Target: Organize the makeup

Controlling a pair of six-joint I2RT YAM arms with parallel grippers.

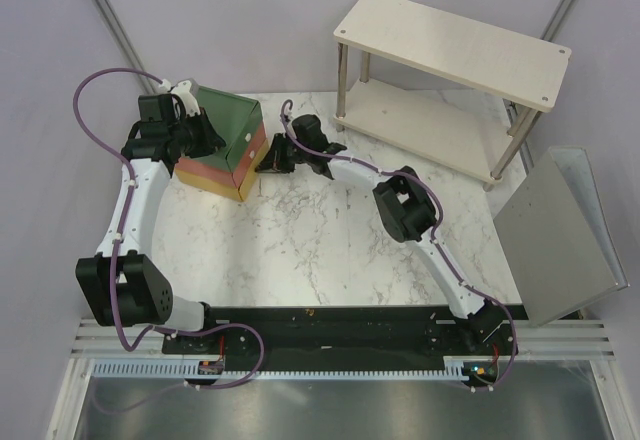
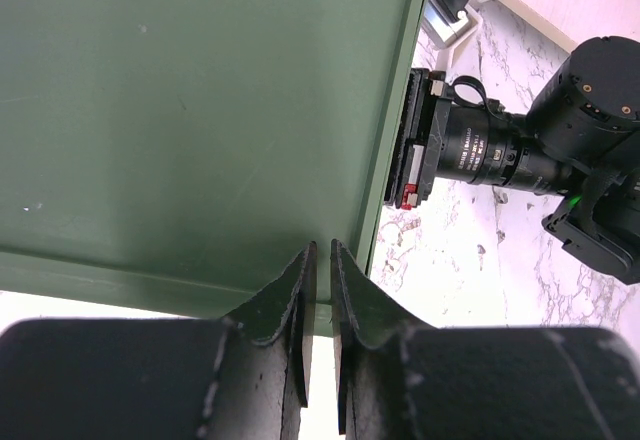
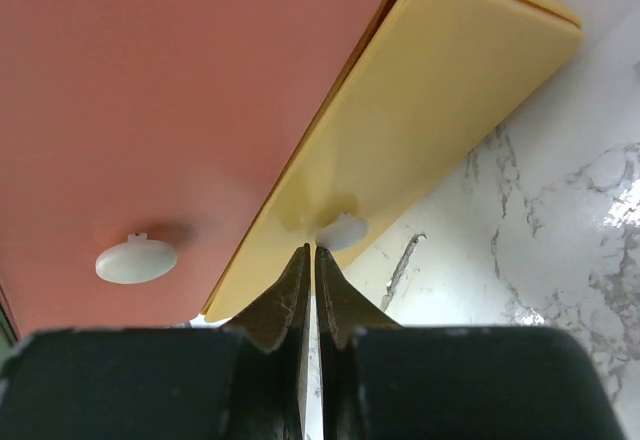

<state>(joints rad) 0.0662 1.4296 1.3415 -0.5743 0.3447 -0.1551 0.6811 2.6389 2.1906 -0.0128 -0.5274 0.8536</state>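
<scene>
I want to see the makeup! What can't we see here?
The makeup: in no view; maybe inside the green, orange and yellow drawer box.
Whether the right hand grips the white round knob of the yellow drawer: right wrist view, its fingertips hide the contact.

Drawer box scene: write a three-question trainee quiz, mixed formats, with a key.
1. True or false: the right gripper has its fingertips at the orange drawer's knob.
2. Which part of the drawer box does the left gripper meet? A: green panel. B: yellow drawer. C: orange drawer.
3. How many boards does the wooden rack have?
Key: 1 false, the fingertips are at the yellow drawer's knob; 2 A; 3 two.
</scene>
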